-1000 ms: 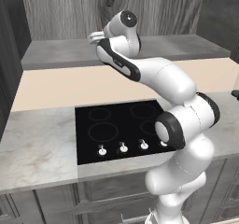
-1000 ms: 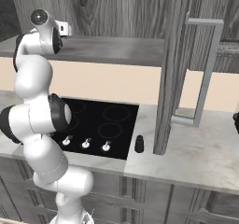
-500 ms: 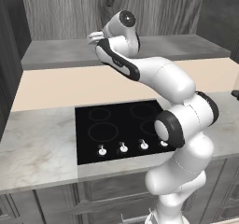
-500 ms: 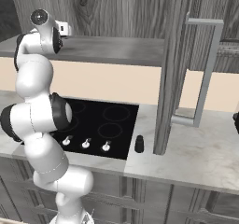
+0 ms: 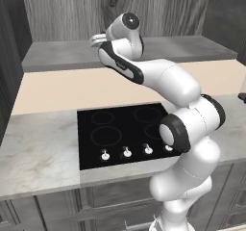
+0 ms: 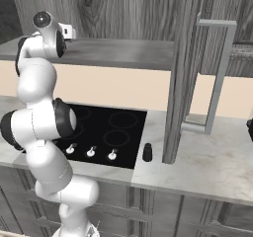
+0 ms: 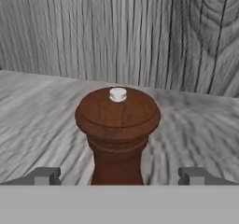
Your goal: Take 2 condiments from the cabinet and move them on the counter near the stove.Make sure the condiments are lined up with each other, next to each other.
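The two-finger pincer (image 7: 119, 175) stood wide open, its small dark fingertips (image 7: 43, 176) rising at either side of the hand view with nothing clamped between them. Straight ahead of it, centred in the gap between the tips but not touched by either, stood the reddish-brown wooden pepper-mill shaker (image 7: 117, 134), upright, with a round domed cap and a small white knob on top. The mill rested on the grey mottled stone-like shelf (image 7: 42, 115) of the large grey wood-grain cabinet (image 5: 62, 16), and just beyond it rose the cabinet's knotted back panel (image 7: 140, 34). In the left base view the white arm reached up and forward from the lower right, so that the pincer (image 5: 97, 38) sat at shelf level, pointed in toward the back panel. Well below the pincer and nearer the robot lay the flat black glass stove (image 5: 120, 129) with its four small silver-white knobs (image 5: 126, 152) along the front edge, set into the pale white-grey marbled stone counter (image 5: 38, 153). In the right base view the pincer (image 6: 69, 32) appeared high at the left over the shelf, and far down to its right the shorter black shaker bottle (image 6: 147, 152) stood upright on the counter, just beside the stove's right edge and close against the open grey cabinet door (image 6: 180, 73) with its long pale bar handle (image 6: 217, 78).
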